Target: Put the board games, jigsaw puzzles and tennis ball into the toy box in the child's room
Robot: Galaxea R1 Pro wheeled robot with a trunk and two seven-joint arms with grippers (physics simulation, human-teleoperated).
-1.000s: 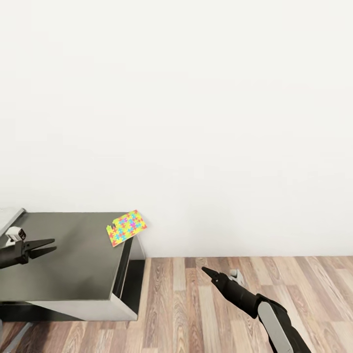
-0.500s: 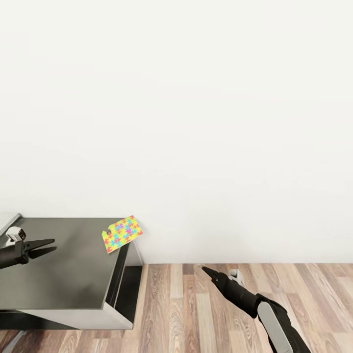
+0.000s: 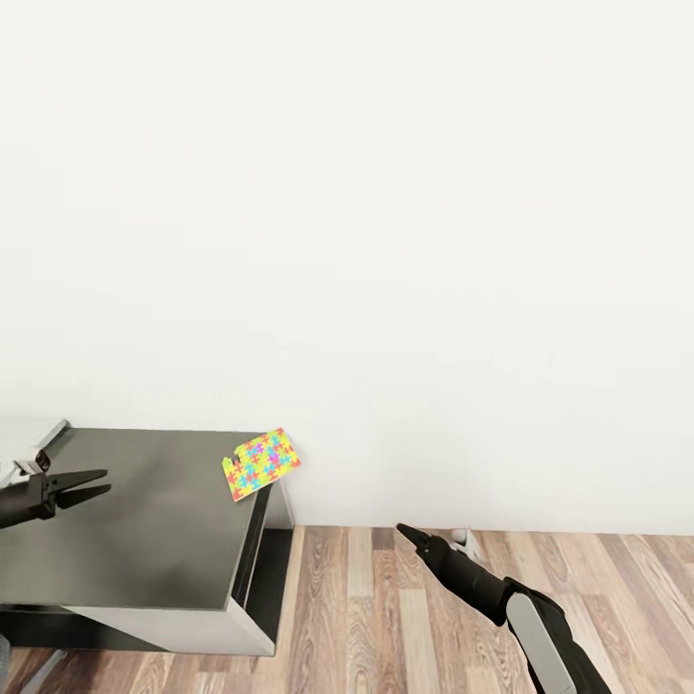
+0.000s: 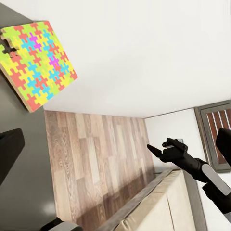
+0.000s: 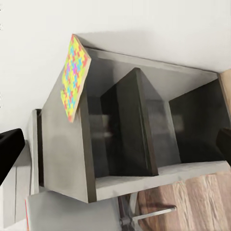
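Puzzle point(image 3: 261, 465) lay overhanging table point(image 3: 145, 520) corner; looked thin, light, stiff; overhanging edge likeliest hold. Left gripper point(image 3: 85, 484) gaped, empty; right gripper point(image 3: 405, 531) gaped, empty.

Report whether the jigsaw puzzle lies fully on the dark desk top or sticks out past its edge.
Sticking out. The jigsaw puzzle lies flat at the dark desk top's far corner, one corner overhanging the edge.

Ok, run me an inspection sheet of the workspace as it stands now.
Surface: dark grey table, open shelves on its side.
Job's things: one jigsaw puzzle at the table's far corner, overhanging the edge.
Clutter: nothing seen.
Grippers: left gripper open over the table, empty; right gripper over the wooden floor, open, empty.
Cables: nothing seen.
Surroundings: plain white wall; bed in the left wrist view.
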